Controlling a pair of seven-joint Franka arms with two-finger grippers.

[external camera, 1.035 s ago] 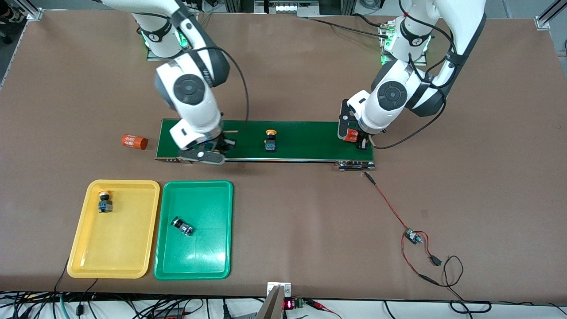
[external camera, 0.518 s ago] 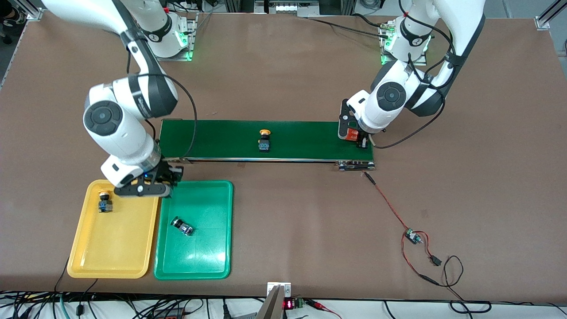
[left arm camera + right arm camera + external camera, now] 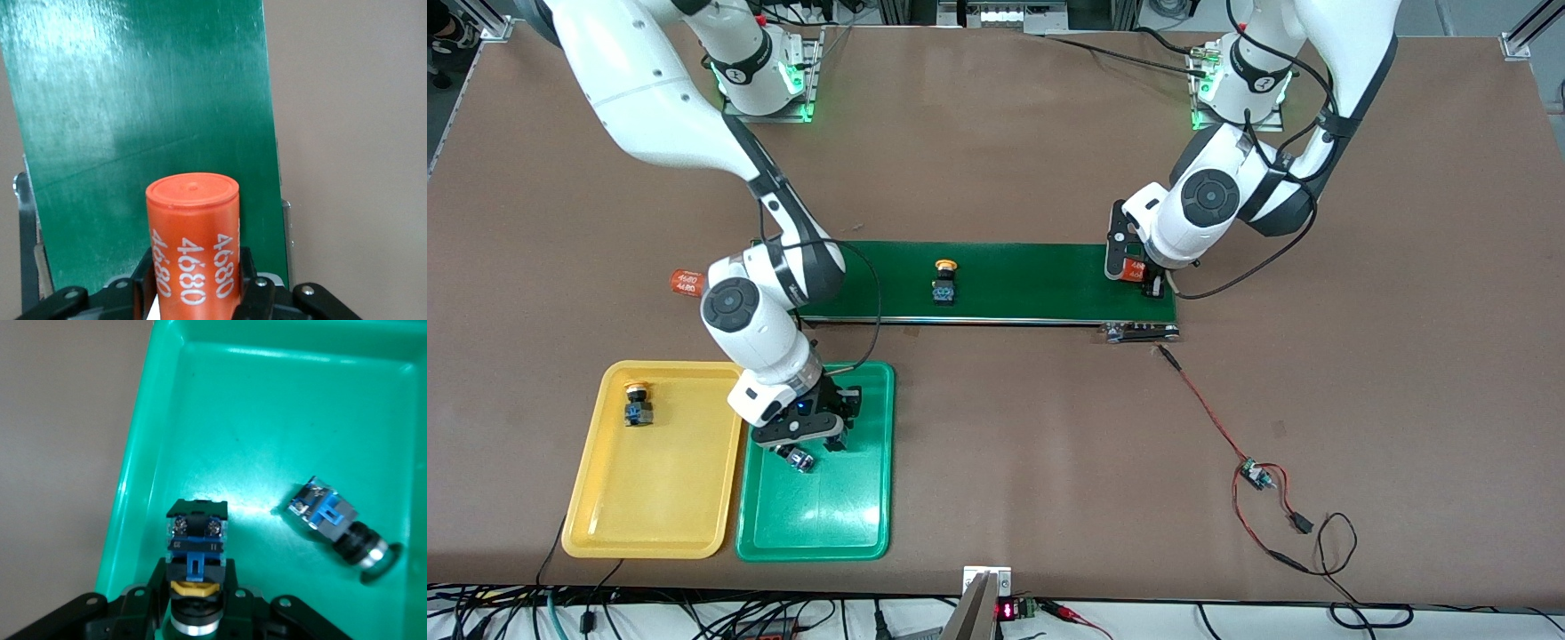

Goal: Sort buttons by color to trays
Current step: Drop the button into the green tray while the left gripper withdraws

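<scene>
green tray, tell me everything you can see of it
The green tray is a glossy plastic rectangle with rounded corners and a raised rim. It lies flat beside the yellow tray, nearer the front camera than the belt. One button lies tipped inside; the right tool holds another button over it.

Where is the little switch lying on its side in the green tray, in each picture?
Front view: the lying button sits in the green tray, partly under the right gripper, which grips a second button.
Left wrist view: not in it; the left gripper holds an orange cylinder over the conveyor belt.
Right wrist view: the lying button is on the tray floor beside the second button.
Shared landmark: the green tray.
</scene>
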